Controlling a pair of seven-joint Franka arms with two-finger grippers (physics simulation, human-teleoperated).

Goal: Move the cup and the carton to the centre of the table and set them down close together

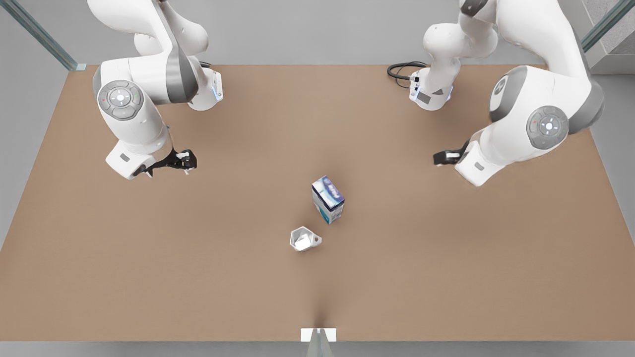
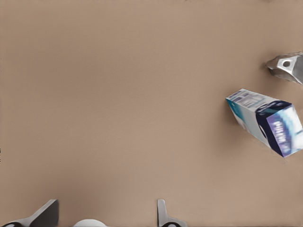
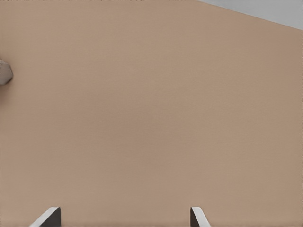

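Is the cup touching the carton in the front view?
No, in the front view the cup stands apart from the carton, with bare table visible between them.

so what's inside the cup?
The cup stands upright on the table, near the carton. Looking in from the front view, only pale inner walls show, nothing in it. The left gripper and right gripper wait apart, both open.

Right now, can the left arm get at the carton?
Probably yes. The left gripper, open, hangs over bare table on the front view's right, with nothing between it and the upright carton. The cup stands apart on the carton's camera-ward side, off that line. The right gripper waits open across the table.
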